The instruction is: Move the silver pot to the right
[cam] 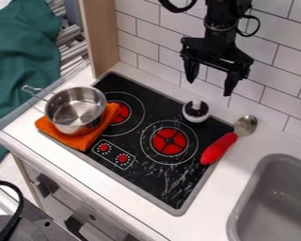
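Clock directions are taken from the centre of the black two-burner toy stove. At 10 o'clock we find the silver metal pot, upright on a folded orange cloth, its wire handle towards 10 o'clock; within, we see shiny bare wall and base. At 1 o'clock, above the worktop, hangs the black two-finger gripper, jaws spread apart and pointing down. Below it, also at 1 o'clock, stands a small round white vessel with a dark top and a pale upright piece; whether these are contents or a lid we cannot tell. At 3 o'clock lies a red-handled silver spoon, its bowl over the white table. At 4 o'clock is the grey basin-shaped sink.
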You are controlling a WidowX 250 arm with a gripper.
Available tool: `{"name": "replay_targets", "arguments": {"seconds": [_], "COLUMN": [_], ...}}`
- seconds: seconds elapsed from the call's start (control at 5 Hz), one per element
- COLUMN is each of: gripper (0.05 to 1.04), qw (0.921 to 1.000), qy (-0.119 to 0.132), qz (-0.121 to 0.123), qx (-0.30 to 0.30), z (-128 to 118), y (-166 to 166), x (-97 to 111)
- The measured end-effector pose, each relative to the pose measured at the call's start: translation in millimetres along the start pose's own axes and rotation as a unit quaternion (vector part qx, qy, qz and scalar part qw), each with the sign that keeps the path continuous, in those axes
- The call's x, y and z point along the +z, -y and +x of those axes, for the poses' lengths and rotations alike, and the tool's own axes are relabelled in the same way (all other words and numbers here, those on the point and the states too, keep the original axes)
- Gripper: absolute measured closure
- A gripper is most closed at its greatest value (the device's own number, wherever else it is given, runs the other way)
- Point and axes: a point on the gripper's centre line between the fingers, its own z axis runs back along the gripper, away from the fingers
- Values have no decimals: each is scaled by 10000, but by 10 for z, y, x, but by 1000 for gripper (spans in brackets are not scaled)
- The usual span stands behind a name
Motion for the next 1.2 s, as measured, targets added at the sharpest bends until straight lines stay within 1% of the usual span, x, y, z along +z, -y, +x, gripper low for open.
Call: {"name": "replay_targets", "arguments": {"seconds": [0.2,0.4,0.6,0.8,1.0,1.2], "gripper": [77,77,77,77,77,77], "qw": [9997,9980,9974,9962,9939,9919], "qy": [-232,-584,-478,-456,-491,-552], "qz": [10,-66,-28,62,208,238], "qx": [-4,221,546,745,970,1119], "z": [-92,-429,-581,-857,-1057,-1139], "y": [0,-246,-593,-842,-1085,-1244], "x": [-142,-317,-195,-50,28,25]}}
